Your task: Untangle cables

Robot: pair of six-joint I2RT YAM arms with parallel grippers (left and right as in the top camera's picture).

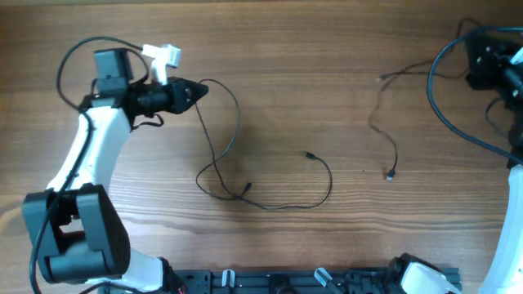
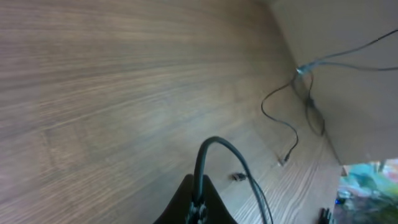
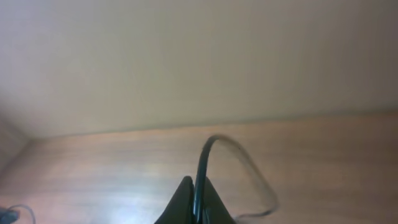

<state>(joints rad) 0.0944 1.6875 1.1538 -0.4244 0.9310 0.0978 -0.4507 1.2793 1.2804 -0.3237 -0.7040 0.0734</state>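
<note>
Left gripper (image 1: 201,88): clenched on left cable (image 1: 270,206).
Right gripper (image 3: 194,205): clenched on right cable (image 1: 384,131), well apart from left cable.

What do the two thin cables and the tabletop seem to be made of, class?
The left cable and right cable: probably rubbery plastic sheathing, matte black, since they lie in loose, soft curves. The table: wood or wood-look laminate, matte, with visible grain lines.
</note>
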